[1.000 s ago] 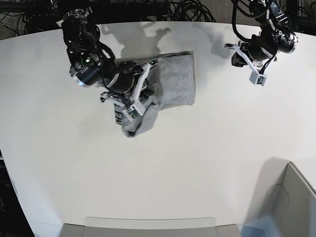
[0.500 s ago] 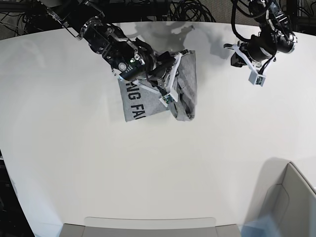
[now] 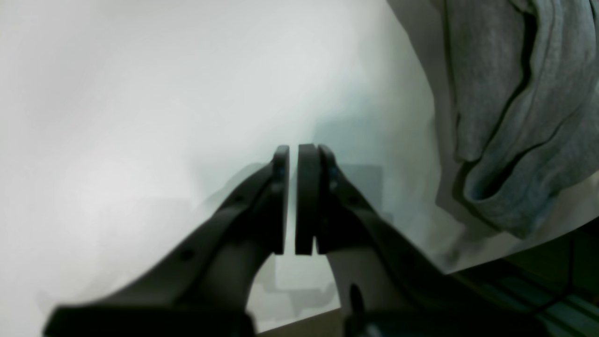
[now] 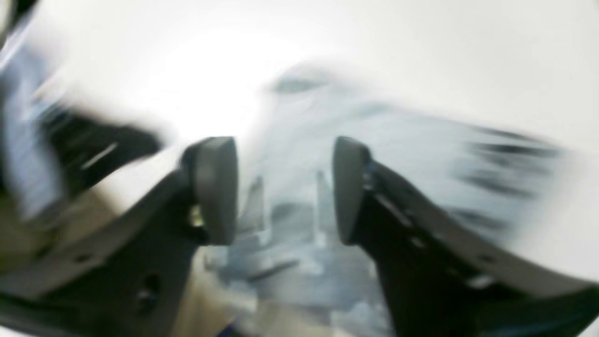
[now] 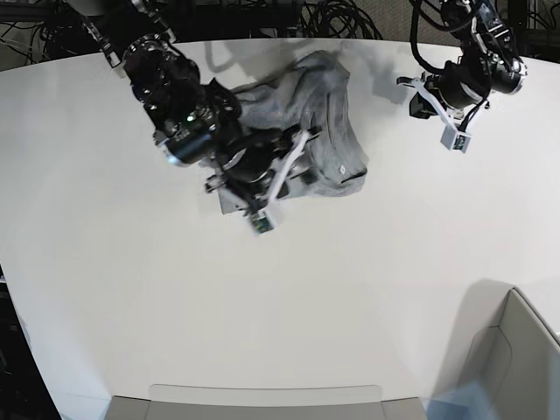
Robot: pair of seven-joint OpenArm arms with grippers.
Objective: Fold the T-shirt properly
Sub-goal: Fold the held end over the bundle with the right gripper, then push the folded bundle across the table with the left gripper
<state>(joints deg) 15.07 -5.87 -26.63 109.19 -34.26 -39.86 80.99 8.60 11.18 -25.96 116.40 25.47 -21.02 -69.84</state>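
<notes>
White table [image 5: 367,289] carries the T-shirt [image 5: 328,131], bunched and unfolded, near its far edge. Right claw [image 4: 284,189] gapes empty over it; left claw [image 3: 290,201], clenched, hangs beside it. Folding remains.

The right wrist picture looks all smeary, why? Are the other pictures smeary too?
The right wrist view is streaked with motion blur: the right gripper shows fairly crisp with its jaws apart, but everything behind it is smeared. The left wrist view is steadier: the left gripper and the T-shirt read clearly, only a little soft. The base view is sharp except for the blurred right gripper, with dark shadows on the table.
</notes>
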